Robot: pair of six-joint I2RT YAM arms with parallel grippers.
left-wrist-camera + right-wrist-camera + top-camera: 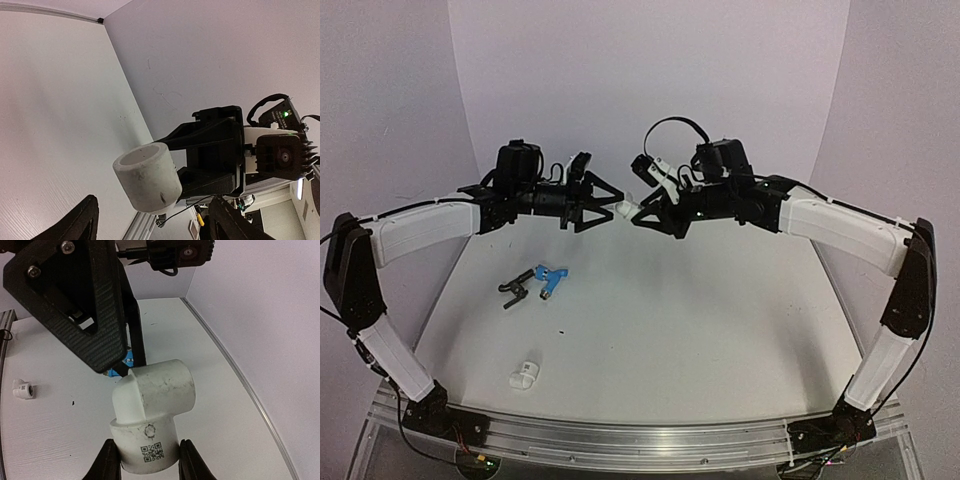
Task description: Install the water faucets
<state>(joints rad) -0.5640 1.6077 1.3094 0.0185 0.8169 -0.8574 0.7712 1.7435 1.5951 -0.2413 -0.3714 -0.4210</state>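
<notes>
From above, my left gripper and my right gripper faced each other nose to nose, high over the table, with a white elbow fitting between them. The blue faucet lay flat on the table at about seven o'clock from my left gripper and well below it. It was much nearer my left arm than my right. A black piece lay just beside it at its nine o'clock. A small white fitting sat apart at six o'clock, toward my bases. The faucet's long axis seemed to run roughly one to seven, though it was too small there for me to be sure.

From my left wrist, my fingers stood apart on either side of the elbow's open mouth, and neither pad touched it. The faucet did not show in that view.

From my right wrist, my jaws were clamped on the elbow's lower barrel, the end with the printed square code. A sliver of the faucet's blue peeked out past my left gripper, at twelve o'clock from the elbow. I judged my left hand the free one, and the better placed, to go down for the faucet.
</notes>
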